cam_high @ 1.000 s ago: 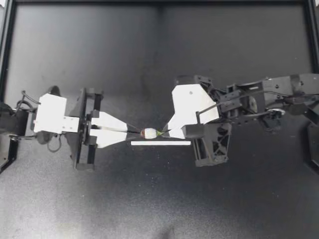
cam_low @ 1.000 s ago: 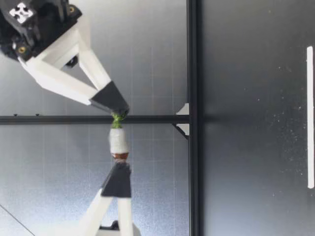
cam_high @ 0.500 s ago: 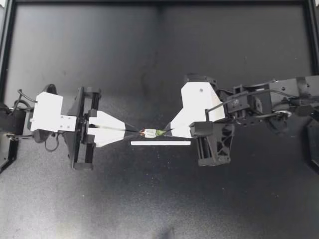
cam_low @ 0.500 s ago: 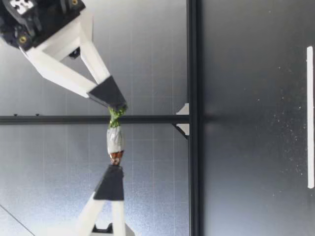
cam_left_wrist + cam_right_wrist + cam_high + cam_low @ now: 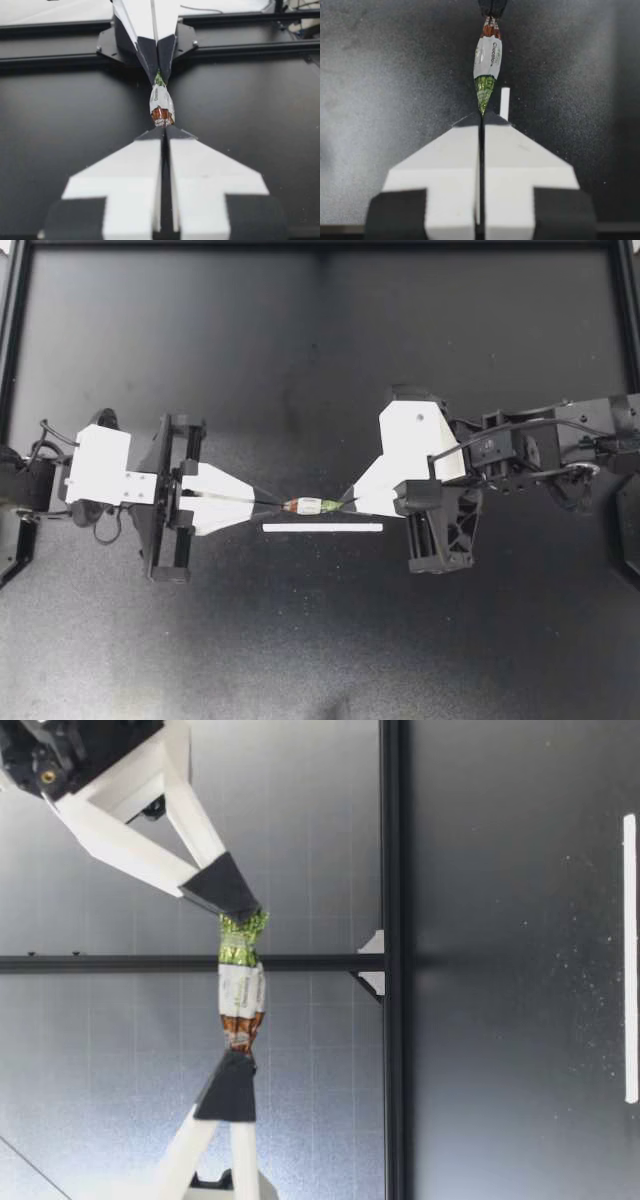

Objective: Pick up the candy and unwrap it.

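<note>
A wrapped candy [image 5: 309, 506] with a white middle, a brown twisted end and a green twisted end hangs stretched between my two grippers, well above the table. My left gripper [image 5: 276, 506] is shut on the brown end. My right gripper [image 5: 347, 504] is shut on the green end. In the low view the candy [image 5: 241, 991] spans level between both dark fingertips, and the green end looks spread out. The left wrist view shows the candy [image 5: 161, 100] just ahead of my left gripper [image 5: 164, 127]. In the right wrist view the candy [image 5: 487, 67] runs straight out from my right gripper [image 5: 482, 114].
A white strip [image 5: 322, 527] lies on the black table [image 5: 320, 370] under the candy, also seen as the white strip [image 5: 629, 958] in the low view. Black frame rails [image 5: 12, 360] border the table at the sides and back.
My right gripper has moved to the right, away from the left one, and the candy's wrapper has been pulled longer, its green twist unwinding. Both grippers stay shut on the wrapper ends.
</note>
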### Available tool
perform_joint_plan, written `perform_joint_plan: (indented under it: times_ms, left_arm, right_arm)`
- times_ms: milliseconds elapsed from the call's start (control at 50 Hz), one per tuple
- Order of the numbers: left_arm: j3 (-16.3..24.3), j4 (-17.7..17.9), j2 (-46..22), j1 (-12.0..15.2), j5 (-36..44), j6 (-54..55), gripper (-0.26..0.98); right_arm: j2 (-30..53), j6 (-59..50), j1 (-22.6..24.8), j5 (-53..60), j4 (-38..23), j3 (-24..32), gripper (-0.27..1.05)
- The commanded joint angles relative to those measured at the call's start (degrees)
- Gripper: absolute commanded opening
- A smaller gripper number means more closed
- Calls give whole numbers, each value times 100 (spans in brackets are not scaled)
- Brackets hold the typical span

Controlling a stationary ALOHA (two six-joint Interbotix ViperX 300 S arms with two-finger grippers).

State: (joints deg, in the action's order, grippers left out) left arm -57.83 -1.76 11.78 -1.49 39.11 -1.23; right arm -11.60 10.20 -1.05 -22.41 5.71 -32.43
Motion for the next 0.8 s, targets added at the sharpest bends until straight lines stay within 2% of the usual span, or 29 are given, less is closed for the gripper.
perform_joint_plan:
  times_ms: [0, 300, 620, 780]
  left_arm:
    - [132, 18, 9, -18, 18, -9, -17]
    - [378, 44, -255, -18, 18, 9, -17]
    - [70, 316, -9, -18, 18, 0, -17]
    - [18, 334, 44, -18, 18, -44, -17]
  right_arm:
    - [-88, 18, 0, 88, -9, 123, -17]
    - [264, 9, -62, 9, -18, 510, -17]
    - [-44, -325, -62, -26, 0, 167, -17]
    - [-114, -545, -62, -18, -18, 35, -17]
